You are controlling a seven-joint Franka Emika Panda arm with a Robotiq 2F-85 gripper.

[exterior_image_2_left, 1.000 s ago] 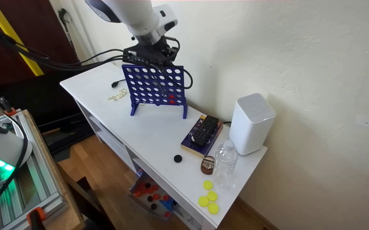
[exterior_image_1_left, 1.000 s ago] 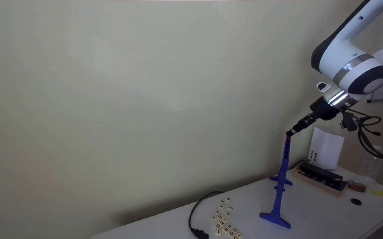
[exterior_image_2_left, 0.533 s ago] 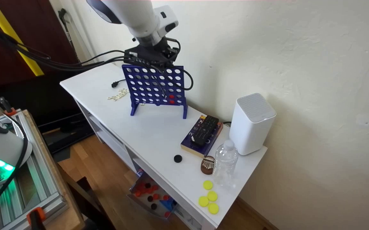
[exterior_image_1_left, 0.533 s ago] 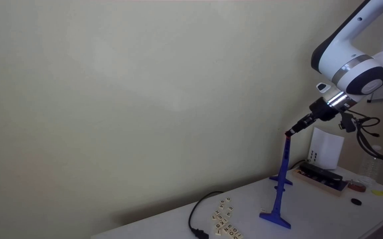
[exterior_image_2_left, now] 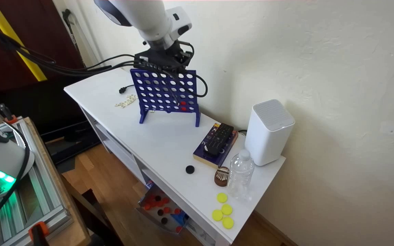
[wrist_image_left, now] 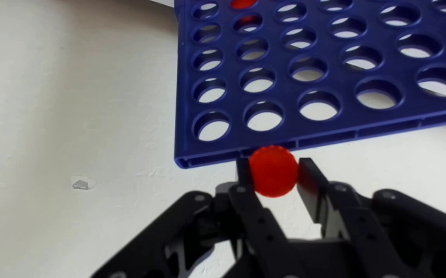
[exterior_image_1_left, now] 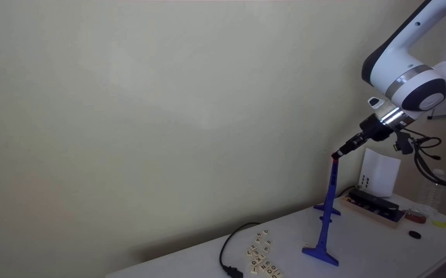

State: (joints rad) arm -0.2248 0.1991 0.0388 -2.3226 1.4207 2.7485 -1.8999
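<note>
My gripper (wrist_image_left: pixel 275 170) is shut on a red disc (wrist_image_left: pixel 273 173), pinching it by its two sides between the black fingertips. The blue upright grid rack (wrist_image_left: pixel 238 141) stands just beyond, and the disc overlaps its slotted top edge near the second column from the end. Whether the disc dips into a slot or only touches the rim, I cannot tell. In an exterior view the fingertips meet the top of the rack (exterior_image_1_left: pixel 325 220), with a bit of red there. Two red discs (exterior_image_2_left: pixel 183 106) sit low in one column of the rack; the wrist hides part of its top.
On the white table (exterior_image_2_left: pixel 163 140) lie letter tiles (exterior_image_1_left: pixel 261 256), a cable plug (exterior_image_1_left: pixel 232 271), a book with a remote (exterior_image_2_left: pixel 219 139), a black disc (exterior_image_2_left: pixel 190 169), a thumb piano (exterior_image_2_left: pixel 221 177) and several yellow discs (exterior_image_2_left: pixel 226 209). A bottle (exterior_image_2_left: pixel 241 171) and white box (exterior_image_2_left: pixel 270 136) stand nearby, close to the wall.
The arm has shifted slightly, at about the same height, with the wrist drifting along the rack's top. The red disc stays in my grip; the rack and table items have not moved.
</note>
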